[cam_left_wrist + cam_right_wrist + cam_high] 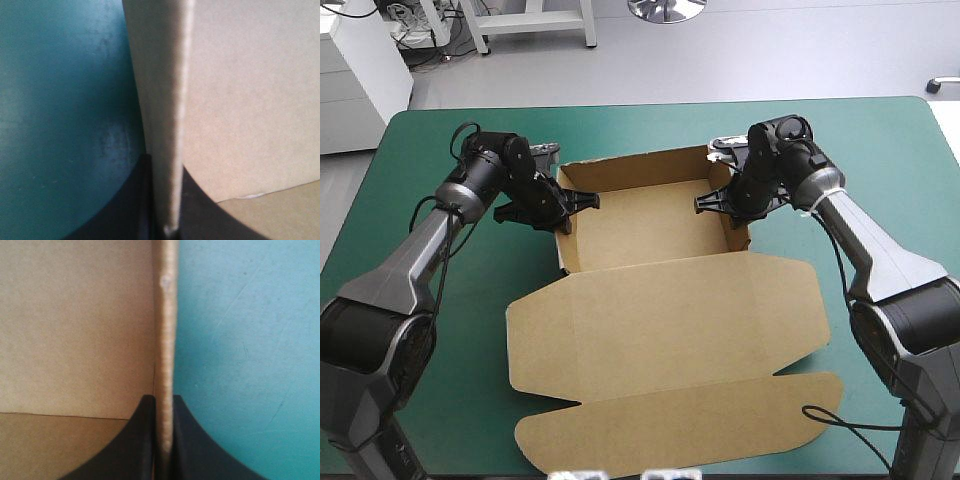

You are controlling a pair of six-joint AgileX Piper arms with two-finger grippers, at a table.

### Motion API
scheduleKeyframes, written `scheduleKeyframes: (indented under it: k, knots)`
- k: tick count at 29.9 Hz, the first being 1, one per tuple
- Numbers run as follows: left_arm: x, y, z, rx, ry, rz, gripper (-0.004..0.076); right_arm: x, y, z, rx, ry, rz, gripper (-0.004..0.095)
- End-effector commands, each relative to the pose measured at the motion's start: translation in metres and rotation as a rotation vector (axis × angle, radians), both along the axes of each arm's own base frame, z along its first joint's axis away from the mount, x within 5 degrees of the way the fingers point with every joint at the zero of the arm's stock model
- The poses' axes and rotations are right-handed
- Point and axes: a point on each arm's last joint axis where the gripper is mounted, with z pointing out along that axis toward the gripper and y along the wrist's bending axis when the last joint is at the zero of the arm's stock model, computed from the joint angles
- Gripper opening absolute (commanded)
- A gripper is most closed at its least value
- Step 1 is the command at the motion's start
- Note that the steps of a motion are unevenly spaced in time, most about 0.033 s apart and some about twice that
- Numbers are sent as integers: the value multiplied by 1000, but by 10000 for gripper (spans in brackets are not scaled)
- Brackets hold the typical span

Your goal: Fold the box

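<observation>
The brown box [650, 225] stands as an open tray at the table's middle, its walls raised and its lid [670, 340] lying flat toward the near edge. My left gripper [563, 207] straddles the tray's left wall [162, 115], one black finger on each side, shut on it. On the opposite side my right gripper [728, 203] is shut on the right wall [165, 350] in the same way. Each wrist view shows the wall's top edge running away between the fingers, tray floor on one side, teal-green cover on the other.
The teal-green table [440, 330] shows bare cover left and right of the box. The lid's front flap [680, 420] reaches almost to the near edge. A black cable [840, 420] loops on the cover by the right arm.
</observation>
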Motion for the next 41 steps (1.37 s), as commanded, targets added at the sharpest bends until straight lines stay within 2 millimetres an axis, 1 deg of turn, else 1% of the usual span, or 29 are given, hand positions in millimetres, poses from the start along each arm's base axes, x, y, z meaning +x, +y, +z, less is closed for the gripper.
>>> scheduleKeyframes:
  k: [1, 4, 7, 13, 17, 20, 21, 23, 28, 30, 32, 33, 38, 41]
  knots:
    - [1, 1, 14, 8, -47, -26, -10, 4, -20, 16, -80, -62, -18, -13]
    - [6, -1, -3, 21, 16, -30, -10, 7, -18, 7, -85, -40, -14, -13]
    - [8, -2, -12, 28, 47, -32, -10, 9, -17, 2, -89, -29, -14, -13]
    - [8, -3, -10, 28, 48, -38, -9, 10, -20, 1, -82, -19, -35, -13]
    - [7, -2, -6, 44, 50, -104, 4, 10, -19, 1, -66, -13, -34, -2]
    - [5, -2, -3, 49, 66, -128, 36, 9, -17, 1, -45, -6, -28, 93]
    - [5, -3, -2, 42, 68, -130, 58, 9, -16, 1, -34, -4, -28, 146]
    - [5, -4, -1, 25, 68, -139, 95, 9, -16, 1, -35, -2, -28, 262]
    - [4, -6, -1, 10, 68, -155, 181, 9, -16, 2, -41, -4, -7, 625]
    - [4, -6, -1, 10, 67, -160, 213, 9, -16, 3, -41, -10, 0, 719]
    - [4, -6, -1, 10, 67, -160, 243, 10, -15, 7, -27, -20, 0, 762]
    - [4, -6, -1, 10, 67, -160, 256, 10, -14, 9, -20, -25, 0, 768]
    - [4, -6, 0, 10, 65, -160, 346, 12, -11, 23, 15, -66, 15, 770]
    - [4, -6, 1, 9, 61, -160, 394, 12, -11, 24, 16, -69, 15, 770]
